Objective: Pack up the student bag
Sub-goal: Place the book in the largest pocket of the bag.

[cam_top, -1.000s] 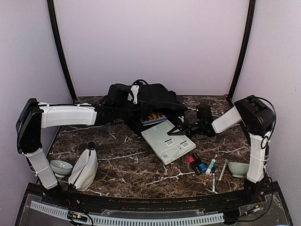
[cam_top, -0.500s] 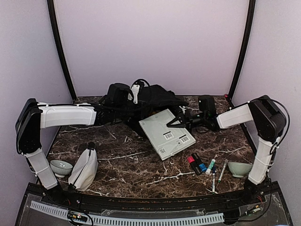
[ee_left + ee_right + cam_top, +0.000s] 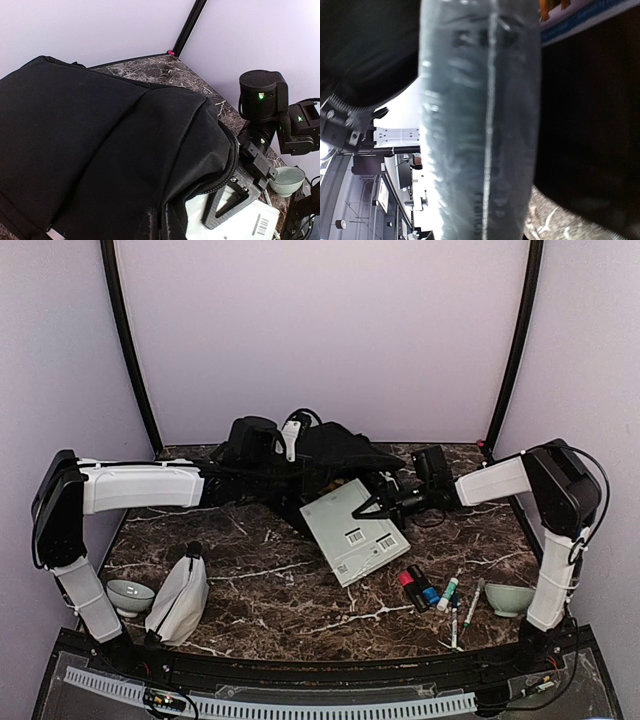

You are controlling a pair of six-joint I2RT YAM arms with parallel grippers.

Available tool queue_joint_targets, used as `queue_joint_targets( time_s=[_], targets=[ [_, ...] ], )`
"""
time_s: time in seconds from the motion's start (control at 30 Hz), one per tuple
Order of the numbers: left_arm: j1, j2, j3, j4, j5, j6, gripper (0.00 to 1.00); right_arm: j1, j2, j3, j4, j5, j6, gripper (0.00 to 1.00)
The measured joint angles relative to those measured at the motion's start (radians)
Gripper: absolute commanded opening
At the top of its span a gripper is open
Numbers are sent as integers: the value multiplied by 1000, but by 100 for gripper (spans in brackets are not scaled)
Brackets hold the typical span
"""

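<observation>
Now: right pincer clamped on the white book, left pincer closed at the student bag at the rear of the bench; you angle the book's leading corner under the bag's mouth.

Left arm, right arm: rounded white link shells are joined by black joint housings. Black cables are routed along the links and bound with white ties. Black cylindrical wrist motors are marked by green lights. Right tool: a black finger with a triangular cut-out, fixed with silver screws.
</observation>
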Motion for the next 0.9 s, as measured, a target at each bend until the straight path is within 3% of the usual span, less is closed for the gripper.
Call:
queue_joint_targets(
  time_s=[0.23, 0.5, 0.67, 0.9],
  targets=[
    [0, 0, 0, -12, 22, 0, 0, 2, 90, 65, 25, 35, -11, 0],
    [0, 0, 0, -31, 40, 21, 0, -3, 192, 90, 210, 61, 5, 0],
    [1, 0, 0, -60, 47, 35, 0, -4, 253, 204, 39, 59, 13, 0],
    [0, 0, -13, -60, 60, 45, 0, -4, 228, 217, -108, 67, 7, 0]
  ],
)
